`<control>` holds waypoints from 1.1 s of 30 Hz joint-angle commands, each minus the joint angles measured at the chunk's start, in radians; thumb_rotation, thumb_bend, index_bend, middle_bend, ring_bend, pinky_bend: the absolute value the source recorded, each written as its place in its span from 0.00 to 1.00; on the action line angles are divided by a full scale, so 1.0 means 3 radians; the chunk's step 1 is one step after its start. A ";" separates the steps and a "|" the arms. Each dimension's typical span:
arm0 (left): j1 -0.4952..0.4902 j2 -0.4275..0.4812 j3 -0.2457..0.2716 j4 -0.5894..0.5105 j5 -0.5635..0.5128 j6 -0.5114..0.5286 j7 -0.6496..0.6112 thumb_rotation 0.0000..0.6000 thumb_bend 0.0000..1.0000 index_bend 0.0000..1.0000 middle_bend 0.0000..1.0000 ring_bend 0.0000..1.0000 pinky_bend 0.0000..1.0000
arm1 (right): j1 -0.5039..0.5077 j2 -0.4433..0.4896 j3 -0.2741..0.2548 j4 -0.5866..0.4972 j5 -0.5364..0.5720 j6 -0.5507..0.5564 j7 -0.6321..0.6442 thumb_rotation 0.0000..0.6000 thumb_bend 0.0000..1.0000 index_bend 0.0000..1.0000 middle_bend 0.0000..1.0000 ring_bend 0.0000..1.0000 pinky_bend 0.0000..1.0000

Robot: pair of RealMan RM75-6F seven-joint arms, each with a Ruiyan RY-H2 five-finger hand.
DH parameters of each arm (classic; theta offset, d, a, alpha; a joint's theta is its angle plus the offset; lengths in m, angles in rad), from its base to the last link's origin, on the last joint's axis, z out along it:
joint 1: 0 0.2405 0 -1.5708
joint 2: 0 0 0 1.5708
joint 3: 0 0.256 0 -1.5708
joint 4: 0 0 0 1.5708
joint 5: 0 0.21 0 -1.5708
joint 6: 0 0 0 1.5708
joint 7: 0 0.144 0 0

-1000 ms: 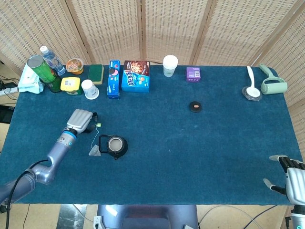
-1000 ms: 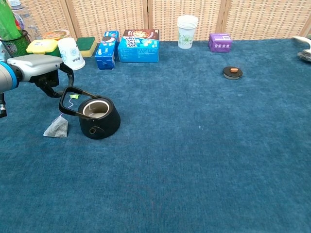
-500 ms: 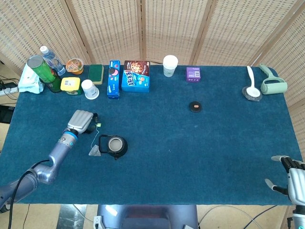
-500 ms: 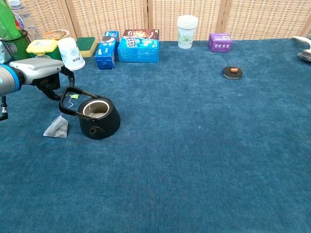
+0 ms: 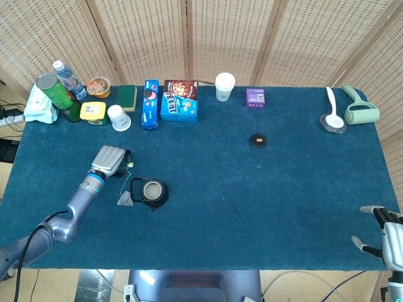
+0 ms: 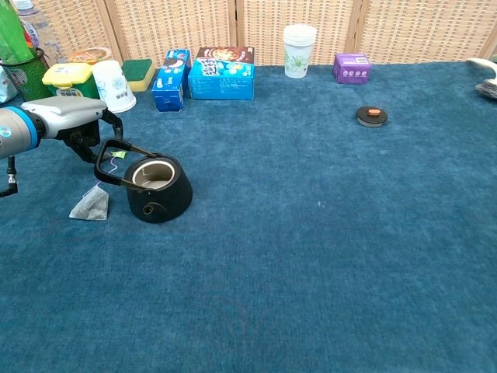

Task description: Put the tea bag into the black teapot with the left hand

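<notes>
The black teapot point(image 5: 152, 192) point(image 6: 158, 189) stands lidless at the table's left, its handle tipped toward my left hand. The tea bag point(image 5: 124, 199) point(image 6: 91, 205) lies flat on the cloth just left of the pot. Its string runs up to a small green tag point(image 5: 131, 165) point(image 6: 118, 154). My left hand point(image 5: 109, 161) point(image 6: 74, 120) hovers just left of that tag, fingers bent downward and holding nothing that I can see. My right hand point(image 5: 387, 236) is at the table's near right corner, fingers spread and empty.
The teapot lid point(image 5: 258, 139) point(image 6: 372, 116) lies mid-table to the right. Along the back stand a paper cup point(image 5: 118, 117), blue snack boxes point(image 5: 179, 99), a white cup point(image 5: 224, 86) and a purple box point(image 5: 255, 97). A spoon and roller point(image 5: 360, 112) lie at the far right.
My left hand has barely moved. The right hand has barely moved too. Tea bag and teapot are unmoved.
</notes>
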 commanded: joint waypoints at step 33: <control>-0.0064 -0.0102 -0.0035 0.0097 -0.0125 -0.0098 0.0077 1.00 0.42 0.46 1.00 1.00 1.00 | -0.0029 -0.0016 0.0010 0.0056 0.0050 -0.0028 0.0053 1.00 0.13 0.32 0.32 0.37 0.28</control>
